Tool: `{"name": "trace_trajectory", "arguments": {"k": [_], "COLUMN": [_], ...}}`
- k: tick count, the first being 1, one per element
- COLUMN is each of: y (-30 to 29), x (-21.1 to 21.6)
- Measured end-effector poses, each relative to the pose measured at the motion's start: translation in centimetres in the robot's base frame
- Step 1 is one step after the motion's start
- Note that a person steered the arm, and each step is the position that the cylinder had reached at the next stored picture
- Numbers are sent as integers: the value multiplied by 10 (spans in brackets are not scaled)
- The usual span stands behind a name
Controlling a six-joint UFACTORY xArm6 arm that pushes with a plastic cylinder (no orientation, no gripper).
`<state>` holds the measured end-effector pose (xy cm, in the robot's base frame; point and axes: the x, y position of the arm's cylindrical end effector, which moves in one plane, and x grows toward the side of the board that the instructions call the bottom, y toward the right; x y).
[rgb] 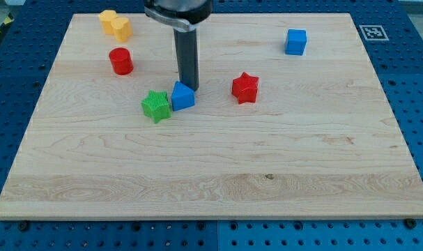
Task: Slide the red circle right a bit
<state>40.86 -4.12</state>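
Note:
The red circle (120,61) is a short red cylinder standing on the wooden board (211,181) at the view's upper left. My tip (189,86) is the lower end of a dark rod coming down from the view's top. It sits to the right of and below the red circle, well apart from it. The tip is just above a small blue block (182,96) and close to or touching its top edge. A green star (155,106) lies against the blue block's left side.
A yellow block (115,24) lies at the view's top left, above the red circle. A red star (245,88) lies right of my tip. A blue cube (295,42) sits at the upper right. Blue pegboard surrounds the board.

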Motion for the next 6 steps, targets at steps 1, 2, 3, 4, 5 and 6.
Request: {"name": "trace_trajectory", "arguments": {"k": [1,2,3,4,5,6], "y": [-17,-77,-135,-173,-177,-138], "x": [0,-10,-24,-69,-73,-62]}}
